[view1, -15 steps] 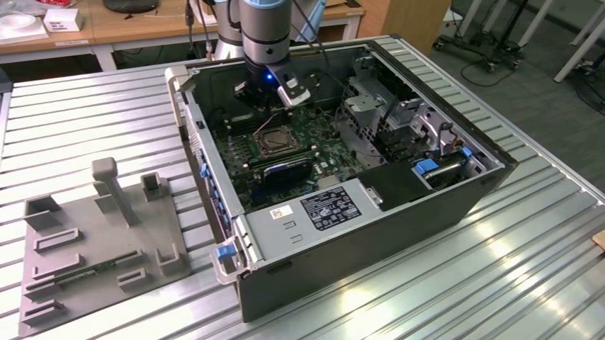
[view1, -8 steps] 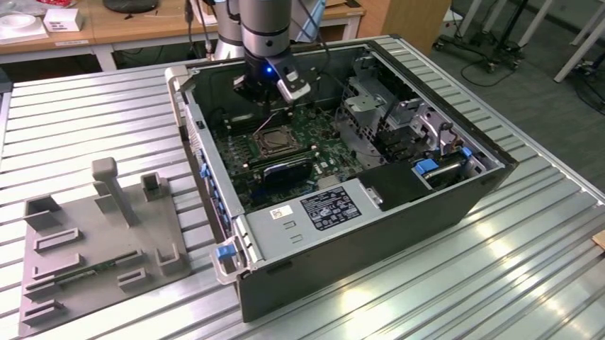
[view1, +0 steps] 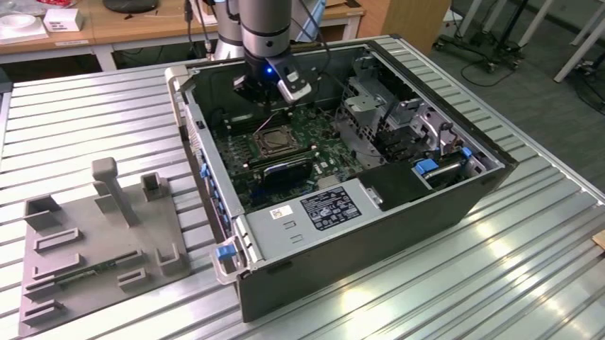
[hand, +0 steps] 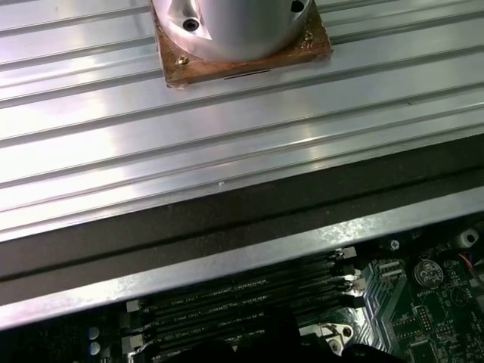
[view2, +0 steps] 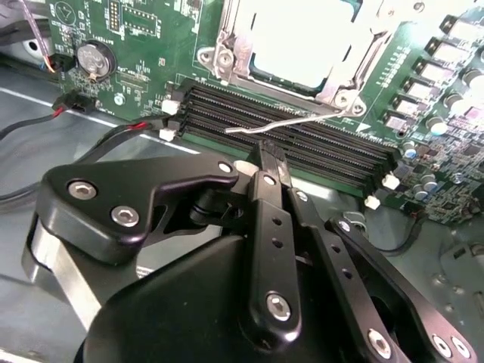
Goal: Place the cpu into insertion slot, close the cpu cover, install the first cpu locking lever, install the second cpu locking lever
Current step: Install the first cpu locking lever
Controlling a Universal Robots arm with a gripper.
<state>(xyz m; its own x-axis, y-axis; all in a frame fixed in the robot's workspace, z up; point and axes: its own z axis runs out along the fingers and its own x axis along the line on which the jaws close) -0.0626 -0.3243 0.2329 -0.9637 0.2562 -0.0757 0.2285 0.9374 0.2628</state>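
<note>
the gripper has its fingers drawn together on nothing, its tip just beside the thin locking lever, which stands loose over the memory slots; a narrow closed tip probably suits pushing it. the cpu lies in the insertion slot, with the cpu cover apparently lowered around it.

Closed fingers beside locking lever
</note>
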